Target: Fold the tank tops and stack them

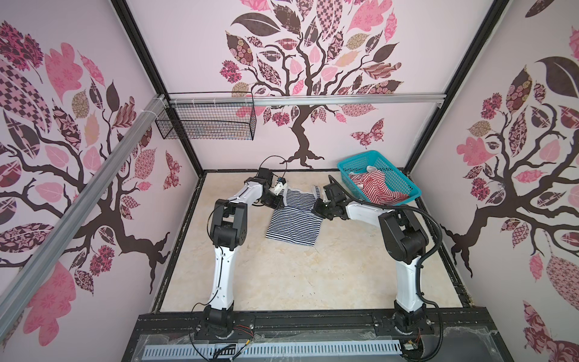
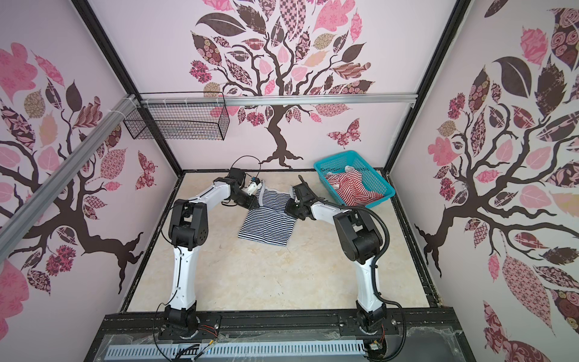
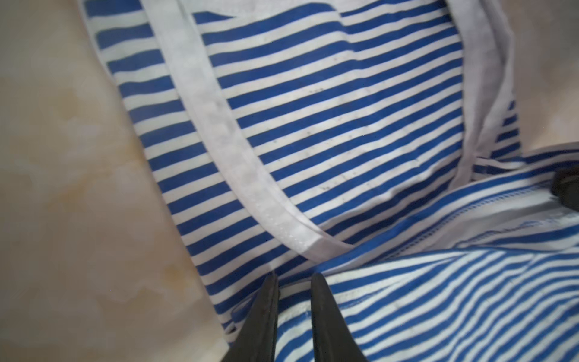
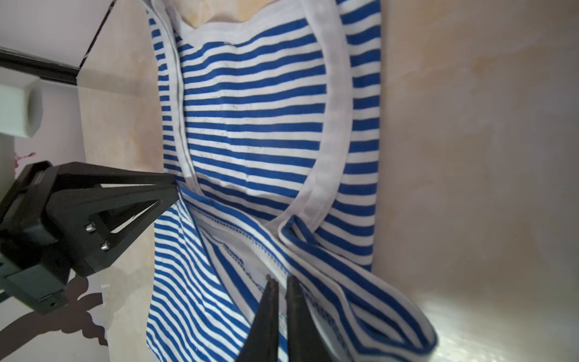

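Note:
The navy-and-white tank top [image 1: 294, 227] [image 2: 266, 230] lies mid-table in both top views, straps toward the back wall. Its stitched hem [image 4: 238, 233] lies folded up across its middle. My left gripper [image 1: 279, 204] [image 3: 294, 277] sits at the cloth's left edge, jaws drawn close with a fold of stripes between them. In the right wrist view the left gripper [image 4: 175, 188] pinches that edge. My right gripper [image 1: 315, 211] [image 4: 282, 279] is shut on the hem at the right edge. The red-and-white tank top [image 1: 376, 188] [image 2: 351, 188] lies crumpled in the teal basket [image 1: 395, 178].
The teal basket [image 2: 372, 179] stands at the table's back right corner, close behind the right arm. A black wire basket [image 1: 206, 122] hangs on the back wall at the left. Beige tabletop [image 1: 282, 275] stretches from the tank top to the front rail.

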Action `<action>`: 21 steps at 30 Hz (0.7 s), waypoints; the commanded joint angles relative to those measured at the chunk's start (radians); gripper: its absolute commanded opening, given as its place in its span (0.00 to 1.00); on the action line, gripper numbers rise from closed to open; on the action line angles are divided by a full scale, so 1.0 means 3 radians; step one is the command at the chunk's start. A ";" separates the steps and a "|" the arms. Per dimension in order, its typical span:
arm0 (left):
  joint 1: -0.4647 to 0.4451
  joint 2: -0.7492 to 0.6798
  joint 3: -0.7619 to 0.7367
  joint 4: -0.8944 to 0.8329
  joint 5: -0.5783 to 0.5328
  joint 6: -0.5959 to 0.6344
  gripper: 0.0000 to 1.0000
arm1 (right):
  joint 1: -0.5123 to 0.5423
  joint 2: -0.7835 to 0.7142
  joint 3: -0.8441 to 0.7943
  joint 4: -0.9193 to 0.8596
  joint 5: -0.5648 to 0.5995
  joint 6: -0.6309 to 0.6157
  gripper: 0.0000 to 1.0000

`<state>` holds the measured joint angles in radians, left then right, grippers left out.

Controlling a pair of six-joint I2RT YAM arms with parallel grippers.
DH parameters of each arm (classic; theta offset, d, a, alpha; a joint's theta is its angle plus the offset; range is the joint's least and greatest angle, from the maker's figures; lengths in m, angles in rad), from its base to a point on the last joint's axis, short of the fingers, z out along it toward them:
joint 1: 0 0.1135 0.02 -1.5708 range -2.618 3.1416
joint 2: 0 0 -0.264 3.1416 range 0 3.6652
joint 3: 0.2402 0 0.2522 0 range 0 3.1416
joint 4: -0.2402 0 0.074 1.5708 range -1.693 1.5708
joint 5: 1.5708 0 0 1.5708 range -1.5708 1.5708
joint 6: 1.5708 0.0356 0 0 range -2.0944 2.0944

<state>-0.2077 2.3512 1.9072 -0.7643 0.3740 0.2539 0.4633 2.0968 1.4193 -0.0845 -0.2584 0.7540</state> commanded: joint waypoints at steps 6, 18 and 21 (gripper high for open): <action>-0.0056 0.0255 0.0477 -0.0444 -0.0428 0.0021 0.27 | -0.0017 0.0373 0.0567 -0.0450 0.0133 -0.0092 0.39; -0.0011 -0.1031 -0.0779 0.0083 -0.0444 0.0043 0.33 | 0.0025 -0.0656 0.0185 -0.0379 0.0067 -0.0290 0.58; -0.0018 -0.1352 -0.1081 -0.0121 -0.0495 0.0344 0.35 | 0.0132 -0.0951 -0.0187 -0.0498 0.0129 -0.0283 0.61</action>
<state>-0.2165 2.0384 1.6394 -0.8059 0.2382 0.2878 0.4709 1.9057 1.4296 -0.1902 -0.2333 0.6773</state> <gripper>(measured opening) 0.349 0.602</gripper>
